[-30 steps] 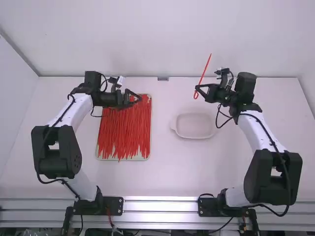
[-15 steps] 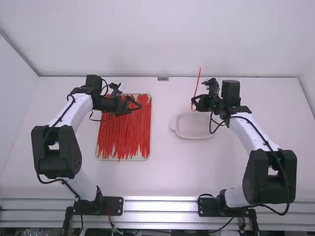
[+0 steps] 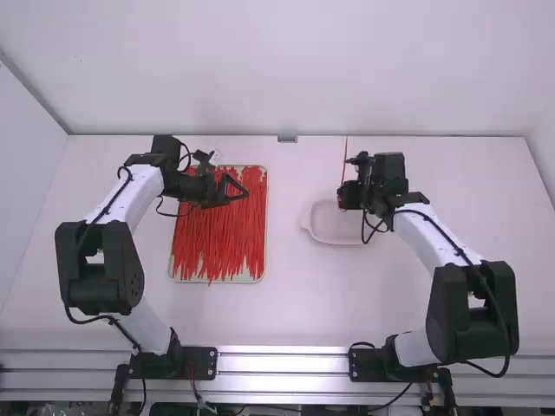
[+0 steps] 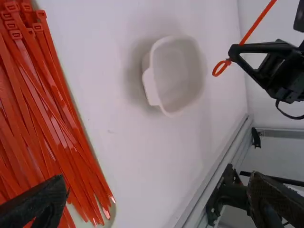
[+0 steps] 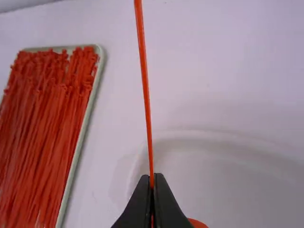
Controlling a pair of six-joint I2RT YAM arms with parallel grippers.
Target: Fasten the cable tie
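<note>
As right gripper (image 5: 152,177) neared bowl (image 3: 333,224), cable tie (image 5: 144,95) straightened.

On the surface (image 3: 286,295) we find a tray (image 3: 264,243) left of the middle, with a heap of cable ties (image 3: 217,234) lying in it, running from near to far. Right of the middle, well apart from the tray, sits a bowl (image 3: 329,224). The left jaws hang over the tray's far end, above the heap. The right jaws stand over the bowl's far left rim and hold one looped tie (image 3: 345,160) upright, its loop at the bottom beside that rim.
</note>
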